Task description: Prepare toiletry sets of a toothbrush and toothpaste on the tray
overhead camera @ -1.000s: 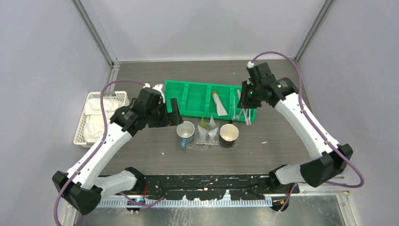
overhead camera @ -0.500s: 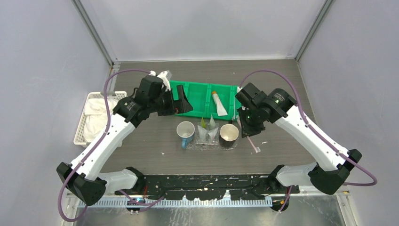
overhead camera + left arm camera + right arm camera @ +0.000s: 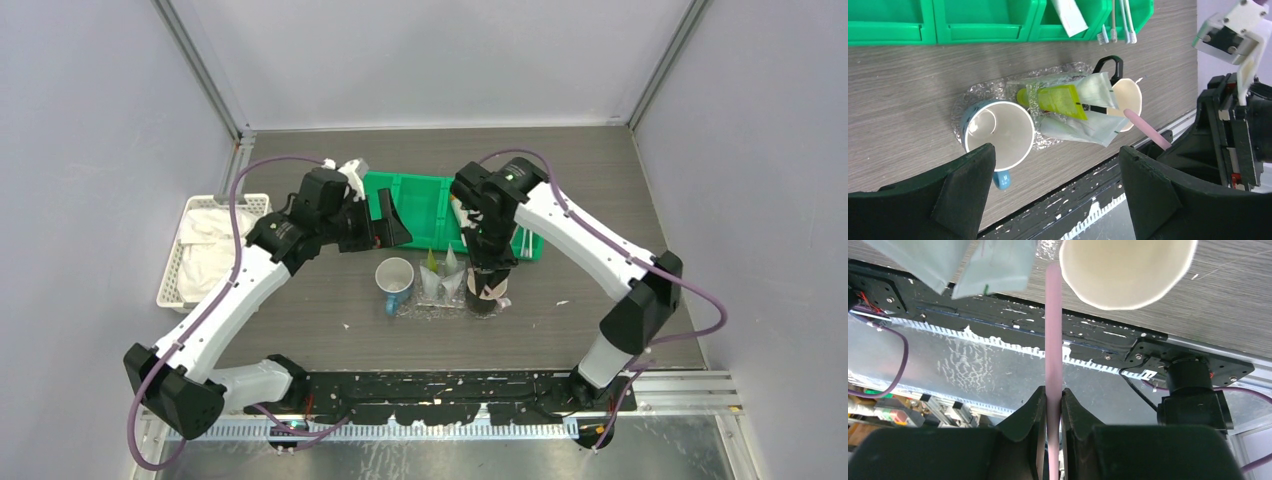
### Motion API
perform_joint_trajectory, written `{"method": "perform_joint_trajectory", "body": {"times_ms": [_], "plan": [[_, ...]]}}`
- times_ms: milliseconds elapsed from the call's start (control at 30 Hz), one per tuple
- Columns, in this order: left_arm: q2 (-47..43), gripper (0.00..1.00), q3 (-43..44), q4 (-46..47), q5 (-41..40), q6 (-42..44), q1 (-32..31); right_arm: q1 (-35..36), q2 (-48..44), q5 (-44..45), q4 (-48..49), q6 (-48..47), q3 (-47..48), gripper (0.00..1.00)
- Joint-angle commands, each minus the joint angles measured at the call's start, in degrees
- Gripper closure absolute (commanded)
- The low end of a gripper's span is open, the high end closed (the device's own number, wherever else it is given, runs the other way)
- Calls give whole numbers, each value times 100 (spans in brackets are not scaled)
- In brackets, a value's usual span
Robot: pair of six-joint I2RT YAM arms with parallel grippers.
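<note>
A: Where do your cameras sit?
B: Your top one looks down from above and behind, far off. Your wrist ones sit closer: the left looks onto the tray point(image 3: 964, 102), the right toward the near edge of the table point(image 3: 1233, 285). Both share the dark mug point(image 3: 1129, 95) point(image 3: 1128, 270) and pink toothbrush point(image 3: 1148, 131) point(image 3: 1053, 340).

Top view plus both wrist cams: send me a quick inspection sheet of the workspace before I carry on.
Surface: dark wood-grain table.
Job's things: glittery tray carries blue mug, black mug and wrapped packets between them; tube and toothbrushes lie in green bin.
Clutter: white mesh basket at the left edge; white specks on the table.
Grippers: left gripper open, empty, by the bin's left end; right gripper shut on pink toothbrush, its far end by the black mug's rim.
Cables: purple cable loops off each arm; no snag seen.
Surroundings: grey walls, metal frame posts.
</note>
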Motion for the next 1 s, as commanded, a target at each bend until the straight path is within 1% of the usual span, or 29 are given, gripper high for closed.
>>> {"method": "perform_joint_trajectory", "body": {"times_ms": [0,200,333,667,967], "plan": [[-221,6,-206,272,221,127,94,35,261,-333,-976,-22,428,99],[-406,6,-483,353,332,158,216,15,402,-390,-1062,49,498,99],[-498,6,-546,318,359,201,306,13,278,-137,-1059,222,542,99],[-526,6,-613,292,425,242,365,-102,-432,34,-1059,575,-251,99],[-563,6,-686,312,439,234,400,-264,-562,-197,-824,567,-927,99]]}}
